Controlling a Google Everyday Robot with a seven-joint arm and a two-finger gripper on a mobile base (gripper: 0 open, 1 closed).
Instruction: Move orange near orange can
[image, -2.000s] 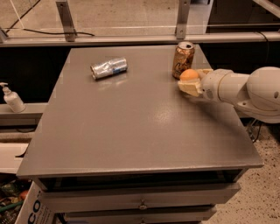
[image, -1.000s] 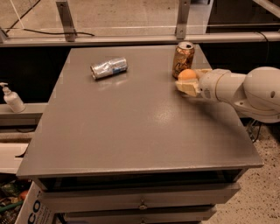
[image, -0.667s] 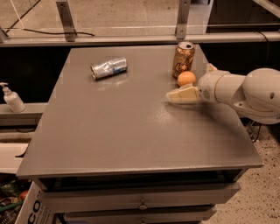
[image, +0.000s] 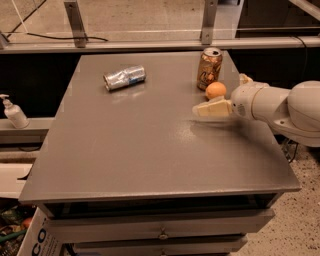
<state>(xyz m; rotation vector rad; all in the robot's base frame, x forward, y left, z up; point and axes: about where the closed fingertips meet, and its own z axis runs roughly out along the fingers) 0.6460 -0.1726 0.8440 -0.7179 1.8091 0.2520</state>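
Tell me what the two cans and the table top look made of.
Upright orange can: thin metal, likely aluminium; shiny silver rim, printed brown-orange side. Lying silver can: same metal, glossy, crumpled and dented. Table top: grey, smooth, semi-matte, perhaps laminate or painted metal; faint reflections. The gripper is open beside the orange.

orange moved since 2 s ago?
Yes, slightly. The orange has shifted toward the table's near edge, and now sits by the orange can's base. The gripper is just right of it, fingers open.
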